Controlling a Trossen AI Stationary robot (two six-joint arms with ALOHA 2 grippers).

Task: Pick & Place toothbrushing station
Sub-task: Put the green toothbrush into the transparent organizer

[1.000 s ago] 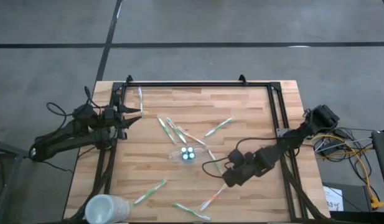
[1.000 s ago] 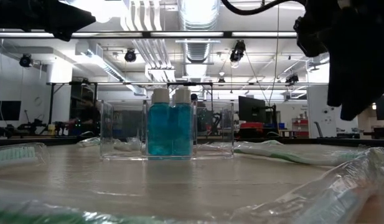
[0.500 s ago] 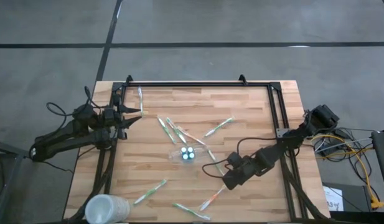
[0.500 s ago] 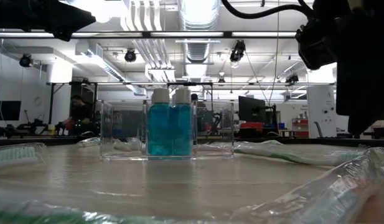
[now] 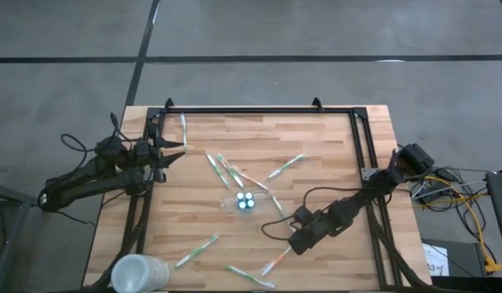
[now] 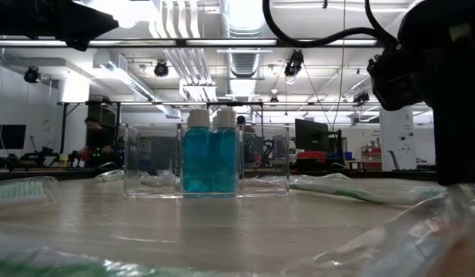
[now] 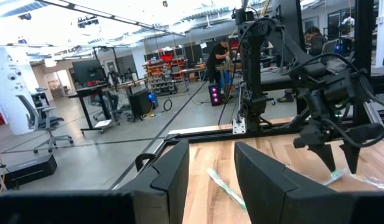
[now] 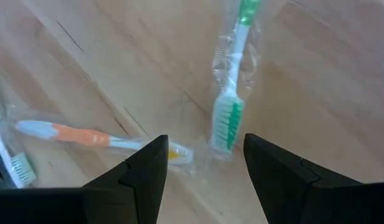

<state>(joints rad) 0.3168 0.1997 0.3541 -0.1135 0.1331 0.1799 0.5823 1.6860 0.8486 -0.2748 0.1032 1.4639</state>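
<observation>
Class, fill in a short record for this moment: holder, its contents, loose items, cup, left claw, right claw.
holder: clear holder, mid-table
contents: blue tubes, white caps
loose items: wrapped toothbrushes scattered on the table
cup: white cup, near-left corner
left claw: left claw open, at left edge, waiting
right claw: right claw open, above green toothbrush and orange toothbrush

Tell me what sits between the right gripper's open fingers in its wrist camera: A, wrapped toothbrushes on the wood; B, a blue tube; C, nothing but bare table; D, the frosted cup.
A: the right gripper hangs open over a green toothbrush and an orange toothbrush, both in clear wrappers on the table.
</observation>
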